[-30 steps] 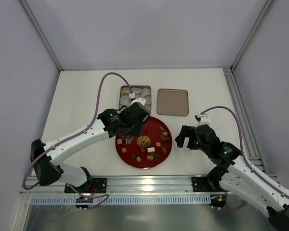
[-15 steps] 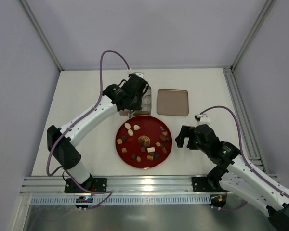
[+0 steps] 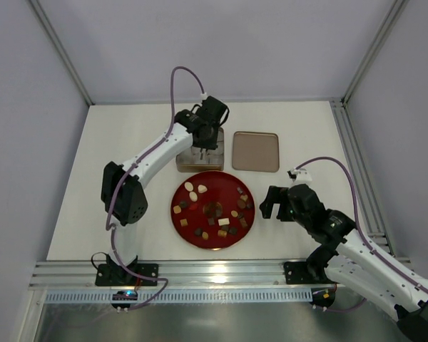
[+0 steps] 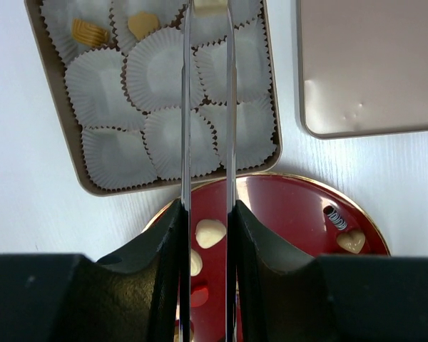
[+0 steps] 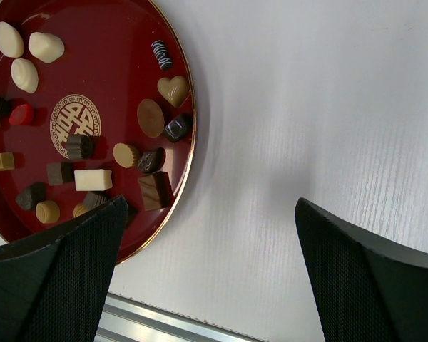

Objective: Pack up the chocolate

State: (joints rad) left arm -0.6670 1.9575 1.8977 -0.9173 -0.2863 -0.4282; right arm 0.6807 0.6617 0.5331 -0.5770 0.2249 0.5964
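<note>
Packing stage, top and wrist views. I am holding my left gripper (image 3: 201, 151) over the box (image 4: 55, 71), which is lying just beyond the plate (image 3: 218, 187) on the table (image 5: 307, 107). Its fingers (image 4: 185, 107) are standing nearly together, with only a narrow slot between them, and are pinching a cream piece (image 4: 210, 7) at the tips. That piece is hanging above the far row of white cups (image 4: 157, 71), right of centre; whether it is touching a cup I cannot tell. Two tan pieces (image 4: 89, 32) are sitting in cups at the box's far left corner.

Chocolates (image 5: 93, 178) — dark, tan and cream; square, round and oval, plus one heart (image 5: 174, 90) — are lying loose on the red plate around its gold emblem (image 5: 75, 117). Three cream ones are lying together at the plate's far left.

Lid (image 4: 371, 64) is lying flat just right of the box, apart from it.

I am holding my right gripper (image 5: 210, 214) above the table just right of the plate, jaws spread wide and gripping nothing.
</note>
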